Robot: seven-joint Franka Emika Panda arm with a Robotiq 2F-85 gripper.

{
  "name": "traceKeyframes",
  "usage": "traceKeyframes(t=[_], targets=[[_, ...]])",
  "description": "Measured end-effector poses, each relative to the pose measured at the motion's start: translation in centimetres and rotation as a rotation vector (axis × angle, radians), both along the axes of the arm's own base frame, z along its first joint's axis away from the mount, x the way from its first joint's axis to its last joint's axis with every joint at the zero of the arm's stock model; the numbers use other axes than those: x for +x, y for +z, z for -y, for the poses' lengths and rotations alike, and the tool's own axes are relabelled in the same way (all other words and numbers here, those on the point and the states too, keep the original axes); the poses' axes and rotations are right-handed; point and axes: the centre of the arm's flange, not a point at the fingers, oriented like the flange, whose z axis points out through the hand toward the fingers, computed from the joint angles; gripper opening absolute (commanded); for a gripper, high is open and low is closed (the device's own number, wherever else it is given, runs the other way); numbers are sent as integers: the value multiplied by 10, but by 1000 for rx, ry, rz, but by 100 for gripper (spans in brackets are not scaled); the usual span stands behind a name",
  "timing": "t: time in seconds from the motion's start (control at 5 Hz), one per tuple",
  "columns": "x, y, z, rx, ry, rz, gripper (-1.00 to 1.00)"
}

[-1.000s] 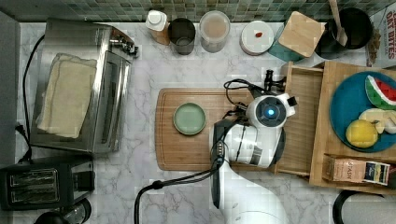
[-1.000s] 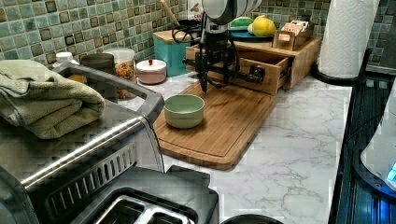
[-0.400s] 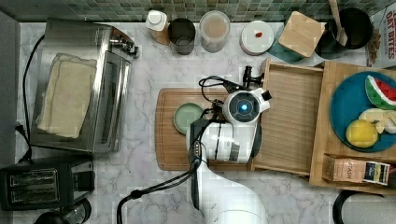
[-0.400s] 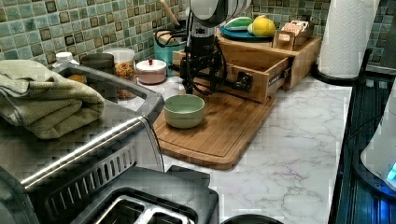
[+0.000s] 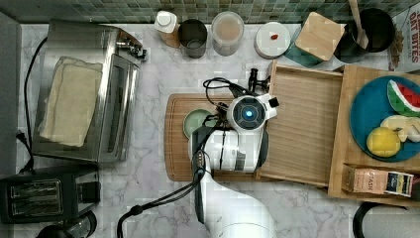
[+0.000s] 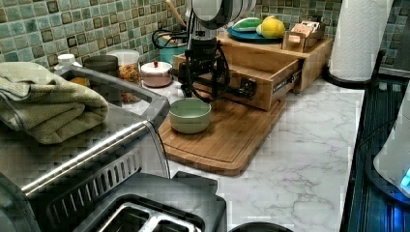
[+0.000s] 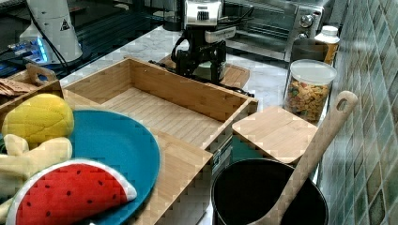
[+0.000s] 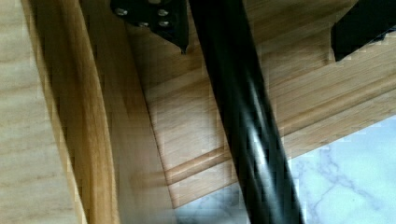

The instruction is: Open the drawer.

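The gripper stood at the drawer's front, fingers either side of its black bar handle, open and not clamped on it. The bar's long axis ran across the pull direction; the drawer body lay toward the top view's right.

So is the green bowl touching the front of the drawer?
Apart. The left view shows bare cutting board between the green bowl and the drawer.

The top view looks straight down on the counter; the left view looks low from beside the toaster toward the drawer; the right view looks back from beside the blue plate; the wrist view sits close above the handle; all share the drawer.
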Motion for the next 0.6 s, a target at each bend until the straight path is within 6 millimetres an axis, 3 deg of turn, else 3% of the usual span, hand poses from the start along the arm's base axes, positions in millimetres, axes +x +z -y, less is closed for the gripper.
traceKeyframes(t=[0.2, 0.6], targets=[[1, 1, 2, -5, -116, 39, 100], [-10, 5, -2, -25, -104, 63, 100]])
